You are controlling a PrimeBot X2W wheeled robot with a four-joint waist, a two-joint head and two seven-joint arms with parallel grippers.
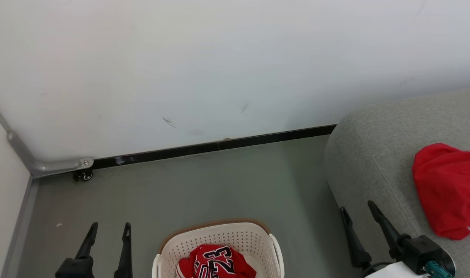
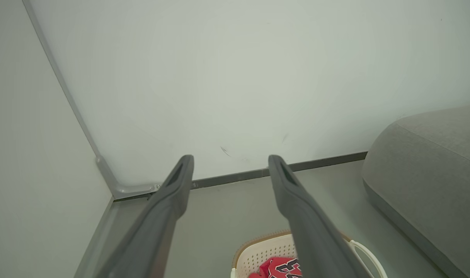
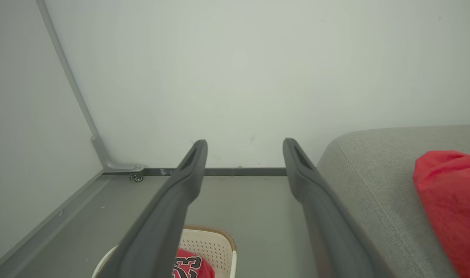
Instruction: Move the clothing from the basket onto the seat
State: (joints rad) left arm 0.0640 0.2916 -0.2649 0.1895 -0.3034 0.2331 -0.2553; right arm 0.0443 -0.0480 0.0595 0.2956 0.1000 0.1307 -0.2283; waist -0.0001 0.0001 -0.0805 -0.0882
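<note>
The red "23" jersey (image 1: 215, 263) lies crumpled inside the cream perforated basket (image 1: 219, 233) at the bottom centre of the head view, and shows again as the jersey (image 2: 278, 268) and the jersey (image 3: 190, 266) in both wrist views. The plain red garment (image 1: 449, 189) rests on the light-grey seat (image 1: 370, 162) at the right. My left gripper (image 1: 109, 227) stands open to the left of the basket, holding nothing. My right gripper (image 1: 358, 206) is open too, hanging beside the seat's left edge, between basket and plain garment.
A white wall with a dark baseboard (image 1: 219, 146) runs behind. A grey metal bracket with a small caster (image 1: 84, 174) sits in the left corner. Grey floor (image 1: 219, 185) stretches between wall, basket and seat.
</note>
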